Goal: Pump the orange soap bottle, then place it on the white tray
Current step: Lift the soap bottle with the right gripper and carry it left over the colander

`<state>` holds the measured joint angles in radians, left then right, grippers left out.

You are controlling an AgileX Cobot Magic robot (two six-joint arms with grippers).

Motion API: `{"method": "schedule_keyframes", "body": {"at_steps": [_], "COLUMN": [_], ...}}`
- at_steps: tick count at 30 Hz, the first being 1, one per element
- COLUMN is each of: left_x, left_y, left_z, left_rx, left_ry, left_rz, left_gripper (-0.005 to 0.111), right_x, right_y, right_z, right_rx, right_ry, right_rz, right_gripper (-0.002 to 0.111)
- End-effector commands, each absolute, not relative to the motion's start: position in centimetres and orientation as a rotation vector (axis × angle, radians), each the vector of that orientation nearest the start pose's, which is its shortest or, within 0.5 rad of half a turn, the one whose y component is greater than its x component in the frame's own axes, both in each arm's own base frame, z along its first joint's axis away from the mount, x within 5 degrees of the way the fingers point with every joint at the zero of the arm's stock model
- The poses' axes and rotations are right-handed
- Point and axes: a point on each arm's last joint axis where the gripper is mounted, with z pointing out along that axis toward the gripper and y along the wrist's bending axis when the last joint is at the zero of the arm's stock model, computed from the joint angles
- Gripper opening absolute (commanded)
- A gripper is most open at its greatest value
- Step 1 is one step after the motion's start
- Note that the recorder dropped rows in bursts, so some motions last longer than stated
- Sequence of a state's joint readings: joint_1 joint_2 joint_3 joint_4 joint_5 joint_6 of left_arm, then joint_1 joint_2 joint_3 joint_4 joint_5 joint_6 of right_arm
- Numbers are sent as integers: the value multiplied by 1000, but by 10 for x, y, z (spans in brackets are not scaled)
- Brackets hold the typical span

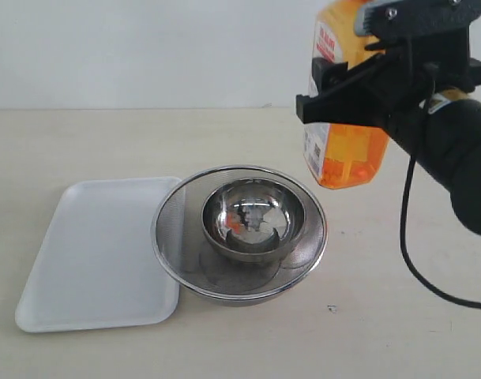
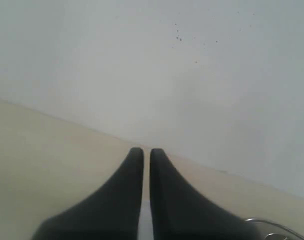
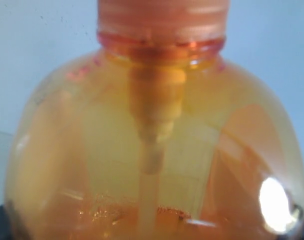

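Orange soap bottle (image 1: 351, 158), translucent, white-labelled

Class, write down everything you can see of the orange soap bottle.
The orange soap bottle is translucent orange plastic with rounded shoulders, a ribbed orange collar and a pale dip tube inside. A white-and-red label runs down one side. It is roughly upright, apparently lifted off the table, right of the mesh bowl. The right gripper clasps its middle; its top is out of frame.
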<state>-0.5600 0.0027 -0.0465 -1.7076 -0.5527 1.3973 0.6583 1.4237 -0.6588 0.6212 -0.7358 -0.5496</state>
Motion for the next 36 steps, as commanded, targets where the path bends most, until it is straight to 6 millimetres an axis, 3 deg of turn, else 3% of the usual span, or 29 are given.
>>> {"method": "schedule_keyframes", "body": {"at_steps": [1,5,19,27,36], "left_x": [60,60,60,60,60], "left_y": [17,17,17,15,15], "left_z": [220,220,220,220,220], "left_rx": [-256,-256,-254,-234,-236], "left_ry": [1515,1515,1515,1514,1514], "left_rz": [-303,-303,-305,-324,-322], "left_gripper": [5,5,5,5,5], "right_x": [253,252,230,235,252], "right_y": [152,162,225,281,339], "right_z": [308,321,369,362,336], "right_rx": [-239,-311,-443,-531,-606], "right_ry": [1431,1389,1309,1314,1376], "right_rz": [159,207,446,513,565], "right_gripper": [0,0,0,0,0]}}
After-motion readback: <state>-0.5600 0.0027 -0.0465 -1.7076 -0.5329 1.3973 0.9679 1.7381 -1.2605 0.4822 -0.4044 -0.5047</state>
